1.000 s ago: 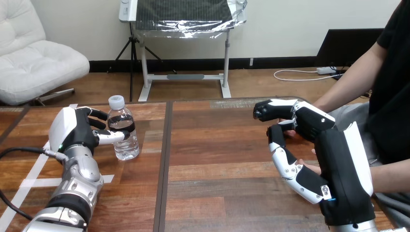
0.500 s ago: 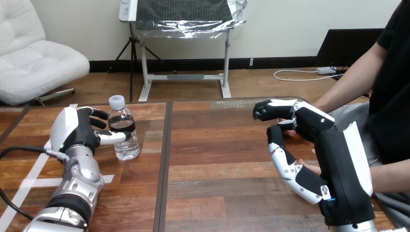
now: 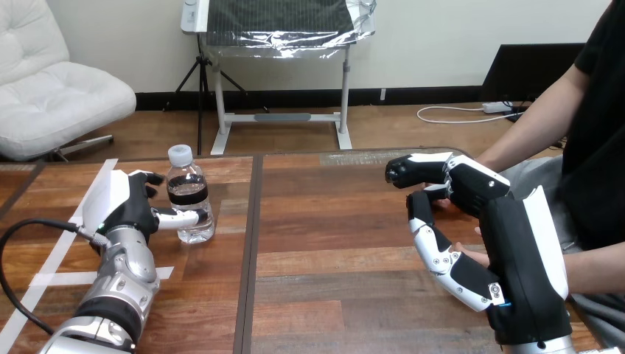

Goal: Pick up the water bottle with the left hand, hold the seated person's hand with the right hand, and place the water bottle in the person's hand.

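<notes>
A clear water bottle (image 3: 190, 198) with a white cap and a dark label stands upright on the left part of the wooden table (image 3: 332, 295). My left hand (image 3: 121, 200) is around it from the left: the thumb lies across the front of the bottle low down, and the curled fingers reach toward its far side. At the right, my right hand (image 3: 516, 243) is turned on edge, with its fingers and thumb curled around nothing and the person's hand (image 3: 470, 255) behind it. Most of the person's hand is hidden behind my right hand.
White tape strips (image 3: 51, 279) mark the table beside my left arm. A dark seam (image 3: 253, 243) runs front to back down the table. The person's forearm (image 3: 598, 269) rests along the right edge.
My left hand has rolled, its back now tilted outward. Its thumb has slid lower and further across the bottle's front, and the bottle has shifted slightly right. The right hand has not moved.
</notes>
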### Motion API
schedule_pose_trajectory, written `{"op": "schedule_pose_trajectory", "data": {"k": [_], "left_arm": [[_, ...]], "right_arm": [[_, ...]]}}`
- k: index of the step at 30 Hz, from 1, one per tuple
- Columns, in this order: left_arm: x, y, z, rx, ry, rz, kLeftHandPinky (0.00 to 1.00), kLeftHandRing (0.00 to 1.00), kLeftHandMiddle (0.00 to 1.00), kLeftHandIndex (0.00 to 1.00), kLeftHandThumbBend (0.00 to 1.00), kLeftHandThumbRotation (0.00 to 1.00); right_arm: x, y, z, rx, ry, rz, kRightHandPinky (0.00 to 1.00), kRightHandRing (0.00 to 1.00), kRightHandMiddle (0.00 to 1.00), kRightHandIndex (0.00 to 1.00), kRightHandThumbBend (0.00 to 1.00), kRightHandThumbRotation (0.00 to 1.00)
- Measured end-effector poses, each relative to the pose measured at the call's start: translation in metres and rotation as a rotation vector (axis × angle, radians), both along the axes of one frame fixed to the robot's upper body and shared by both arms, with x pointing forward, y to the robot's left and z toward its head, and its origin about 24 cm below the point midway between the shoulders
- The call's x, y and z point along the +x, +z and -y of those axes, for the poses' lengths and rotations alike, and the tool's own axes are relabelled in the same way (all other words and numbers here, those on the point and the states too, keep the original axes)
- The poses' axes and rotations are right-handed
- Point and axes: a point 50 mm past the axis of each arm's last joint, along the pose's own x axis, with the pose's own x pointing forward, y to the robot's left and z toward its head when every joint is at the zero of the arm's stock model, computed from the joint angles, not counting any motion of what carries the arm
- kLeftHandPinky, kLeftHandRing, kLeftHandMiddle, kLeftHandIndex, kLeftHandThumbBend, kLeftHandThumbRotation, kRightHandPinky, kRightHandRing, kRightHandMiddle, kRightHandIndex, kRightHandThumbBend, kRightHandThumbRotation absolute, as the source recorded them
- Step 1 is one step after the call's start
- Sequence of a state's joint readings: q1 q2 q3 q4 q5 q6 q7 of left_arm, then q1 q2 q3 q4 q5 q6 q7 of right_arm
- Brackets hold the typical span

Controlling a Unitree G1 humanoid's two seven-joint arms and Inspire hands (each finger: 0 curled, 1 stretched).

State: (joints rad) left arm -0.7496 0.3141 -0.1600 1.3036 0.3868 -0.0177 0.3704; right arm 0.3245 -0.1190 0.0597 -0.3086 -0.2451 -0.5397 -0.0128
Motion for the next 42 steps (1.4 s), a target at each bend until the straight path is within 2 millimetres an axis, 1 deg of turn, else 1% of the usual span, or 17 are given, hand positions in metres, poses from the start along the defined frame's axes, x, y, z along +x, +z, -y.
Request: {"op": "schedule_pose_trajectory", "data": {"k": [5, 25, 42], "left_arm": [[0.0, 0.0007, -0.0003, 0.006, 0.008, 0.013, 0.87, 0.95, 0.97, 0.96, 0.91, 0.37], [0.0012, 0.0042, -0.0005, -0.054, 0.032, 0.075, 0.83, 0.92, 0.95, 0.94, 0.89, 0.37], [0.001, 0.003, 0.0015, -0.014, 0.015, 0.057, 0.81, 0.9, 0.94, 0.93, 0.88, 0.43]], "right_arm": [[0.0, 0.0, -0.0001, 0.0, 0.0, 0.0, 0.48, 0.62, 0.68, 0.59, 0.18, 0.0], [0.0, 0.0, 0.0, -0.002, 0.001, 0.0, 0.5, 0.64, 0.69, 0.59, 0.18, 0.0], [-0.0001, -0.0001, -0.0003, -0.007, 0.001, 0.0, 0.52, 0.65, 0.69, 0.59, 0.19, 0.0]]}}
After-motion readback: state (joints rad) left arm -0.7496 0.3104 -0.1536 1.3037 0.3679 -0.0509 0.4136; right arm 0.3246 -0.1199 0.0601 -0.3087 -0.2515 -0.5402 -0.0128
